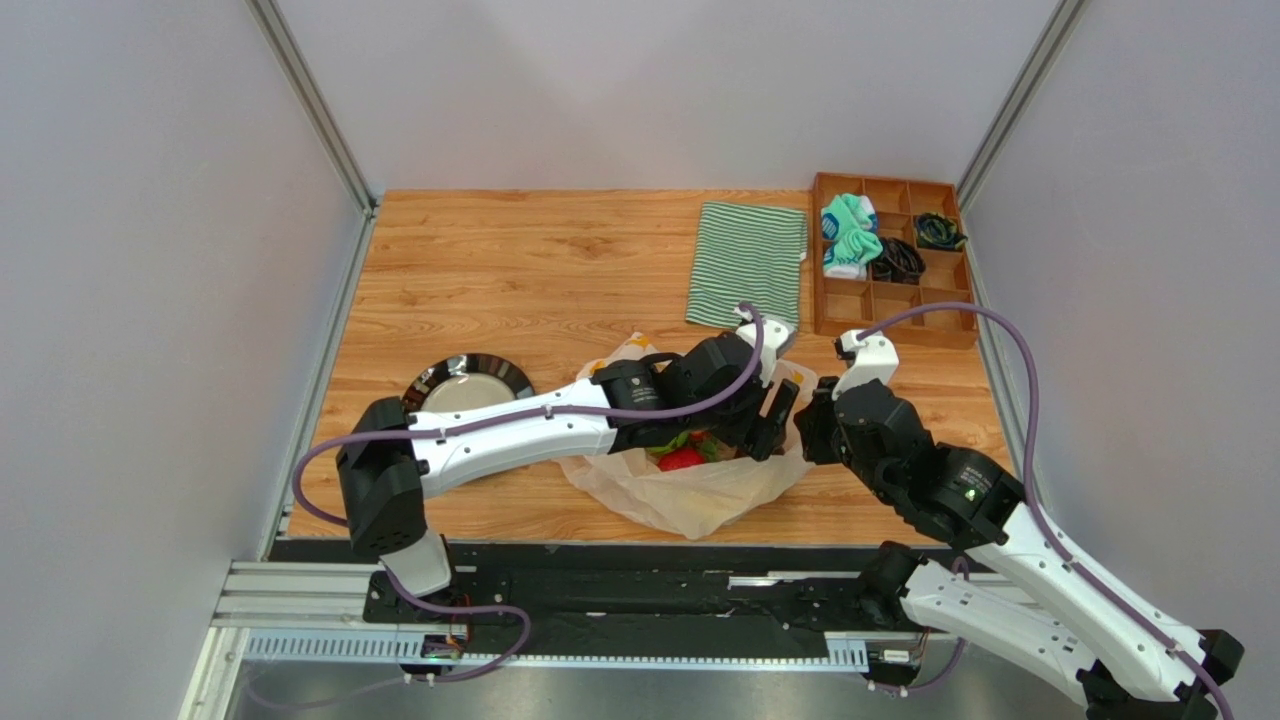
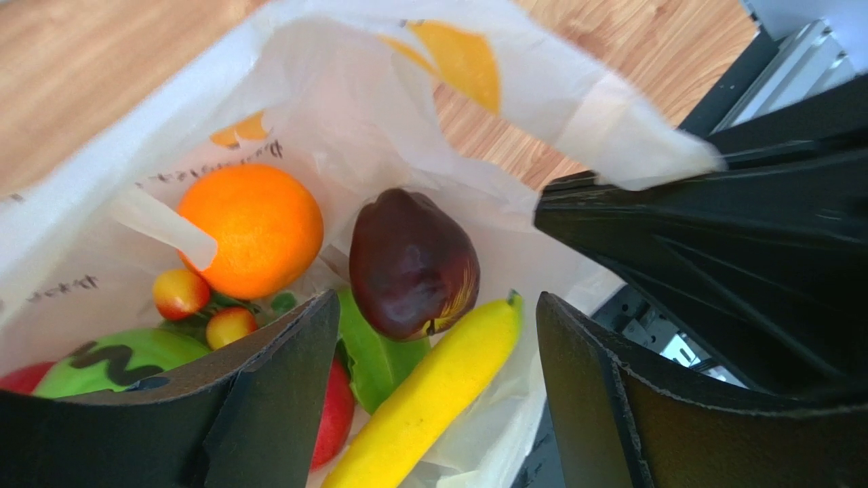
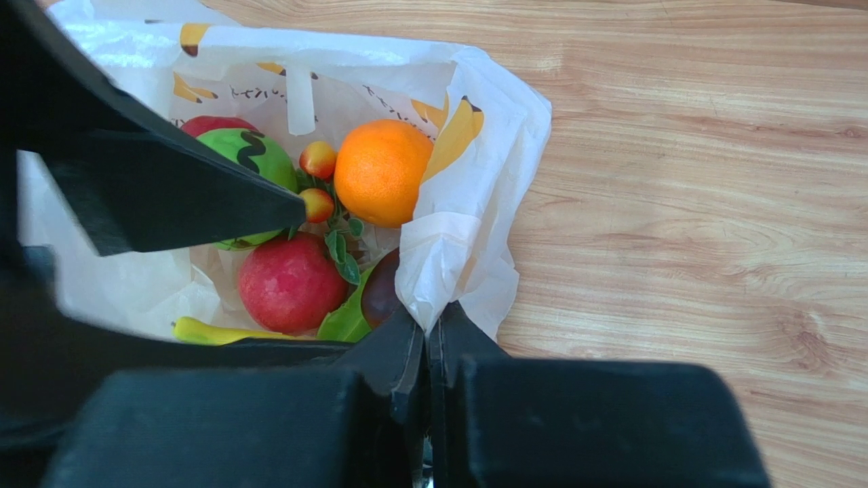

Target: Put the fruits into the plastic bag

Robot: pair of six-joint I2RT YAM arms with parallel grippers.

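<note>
The plastic bag (image 1: 691,495) lies open on the wooden table near the front edge, and the fruits sit inside it. In the left wrist view I see an orange (image 2: 253,229), a dark red apple (image 2: 408,262), a yellow banana (image 2: 438,397), a green elongated piece (image 2: 382,356) and a green round fruit (image 2: 122,361). My left gripper (image 2: 436,305) hangs open over the bag's mouth; the banana lies loose below it. My right gripper (image 3: 428,320) is shut on the bag's rim (image 3: 453,264) and holds it up. A red apple (image 3: 290,283) shows in the right wrist view.
A black plate (image 1: 469,383) sits left of the bag. A green-and-white striped cloth (image 1: 747,263) lies at the back, beside a wooden compartment box (image 1: 887,182) holding socks. Grey walls close in both sides; the black rail runs along the near edge.
</note>
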